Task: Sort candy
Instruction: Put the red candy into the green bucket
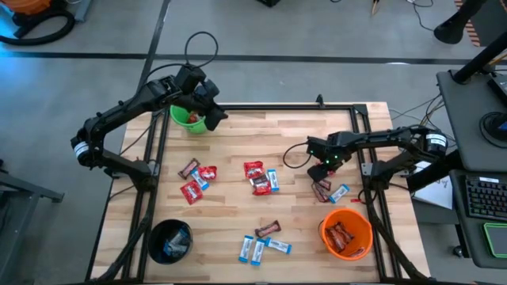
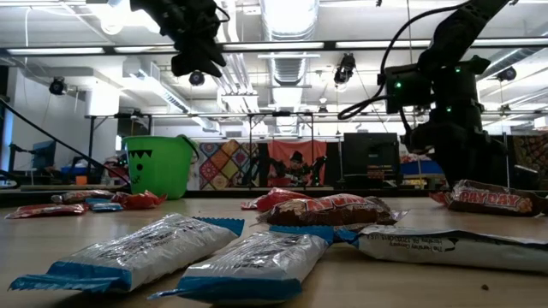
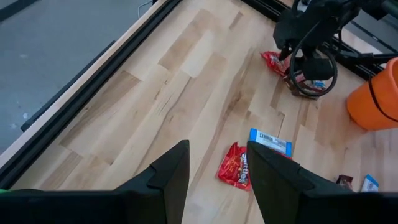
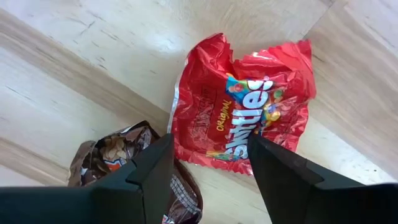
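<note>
The candy is spread over the wooden worktop as small wrapped pieces of three kinds: crinkled red packets, blue-and-white packets and dark brown bars. A central cluster of red, brown and blue-and-white pieces is seen mid-worktop, a second group lies to its left, and a row of blue-and-white packets with one brown bar lies toward the near edge. Brown bars are already gathered in the orange bucket, blue-and-white packets in the black bucket, and something red shows in the green bucket at the far left corner. By the right edge a red packet, printed with bright lettering, lies just beside a brown bar, with a blue-and-white packet near them.

The right arm is reached in from the right edge, and the right hand is held low directly over the red packet and brown bar, its fingers about half open with nothing between them. The left arm is bent over the far left corner, and the left hand is held high above the green bucket, fingers partly apart and empty.
</note>
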{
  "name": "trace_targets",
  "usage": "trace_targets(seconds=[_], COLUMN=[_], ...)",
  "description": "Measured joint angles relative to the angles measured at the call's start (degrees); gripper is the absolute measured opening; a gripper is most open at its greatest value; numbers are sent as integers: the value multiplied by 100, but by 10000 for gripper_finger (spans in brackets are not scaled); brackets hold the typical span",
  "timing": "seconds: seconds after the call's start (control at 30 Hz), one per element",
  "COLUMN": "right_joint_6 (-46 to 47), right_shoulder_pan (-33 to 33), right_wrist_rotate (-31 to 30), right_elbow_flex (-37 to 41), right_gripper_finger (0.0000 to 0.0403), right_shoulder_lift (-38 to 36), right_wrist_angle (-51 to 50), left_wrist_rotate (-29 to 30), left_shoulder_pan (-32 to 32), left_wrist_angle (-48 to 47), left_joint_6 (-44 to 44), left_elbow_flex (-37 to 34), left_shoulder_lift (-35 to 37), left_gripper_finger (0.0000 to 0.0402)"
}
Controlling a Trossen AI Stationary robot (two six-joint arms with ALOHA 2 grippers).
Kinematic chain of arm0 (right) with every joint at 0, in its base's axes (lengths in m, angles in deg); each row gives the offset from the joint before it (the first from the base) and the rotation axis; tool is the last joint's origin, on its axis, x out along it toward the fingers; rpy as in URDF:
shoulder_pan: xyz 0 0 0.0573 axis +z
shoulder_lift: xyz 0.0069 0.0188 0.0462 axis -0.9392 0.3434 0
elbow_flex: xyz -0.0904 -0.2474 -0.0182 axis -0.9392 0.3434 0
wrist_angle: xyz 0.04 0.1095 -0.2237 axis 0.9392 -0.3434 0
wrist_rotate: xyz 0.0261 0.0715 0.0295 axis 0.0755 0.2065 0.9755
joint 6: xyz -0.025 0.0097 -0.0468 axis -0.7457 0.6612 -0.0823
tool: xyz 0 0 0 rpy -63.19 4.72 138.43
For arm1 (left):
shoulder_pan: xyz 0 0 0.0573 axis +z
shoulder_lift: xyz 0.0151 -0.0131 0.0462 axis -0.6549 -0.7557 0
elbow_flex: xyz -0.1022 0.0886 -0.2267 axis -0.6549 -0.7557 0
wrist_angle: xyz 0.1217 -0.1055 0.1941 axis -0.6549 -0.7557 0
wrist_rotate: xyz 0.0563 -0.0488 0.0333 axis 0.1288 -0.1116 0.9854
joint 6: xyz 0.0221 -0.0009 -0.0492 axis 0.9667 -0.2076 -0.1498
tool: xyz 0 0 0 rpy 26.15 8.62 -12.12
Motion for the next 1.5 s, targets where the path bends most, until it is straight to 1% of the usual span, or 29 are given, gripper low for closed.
trace_targets(seconds=[0.4, 0.53, 0.63, 0.87, 1.07, 1.17, 1.33, 1.5], right_joint_6=[157, 344, 413, 413, 541, 550, 560, 610], right_shoulder_pan=[0, 0, 0, 0, 0, 1, 0, 0], right_wrist_rotate=[71, 76, 168, 168, -35, -277, -349, -468], right_elbow_flex=[0, -10, -98, -344, -214, -191, -99, -50], right_gripper_finger=[213, 213, 213, 213, 213, 213, 212, 212], right_shoulder_lift=[-2, -7, -7, -11, -11, -11, -10, 339], right_wrist_angle=[-22, -38, -66, -32, -43, -18, 141, 237], left_wrist_rotate=[0, -2, -1, -2, -2, -2, -2, -2], left_shoulder_pan=[0, 0, 1, 2, 2, 2, 2, 4], left_wrist_angle=[-94, -105, -115, -170, -390, -380, -377, -380], left_joint_6=[146, 171, 174, 274, 372, 409, 443, 444], left_elbow_flex=[0, 0, 0, 0, 0, 0, 0, 0], left_shoulder_lift=[0, 0, 0, 0, 0, 0, 0, 0], left_gripper_finger=[142, 142, 142, 142, 142, 142, 142, 142])
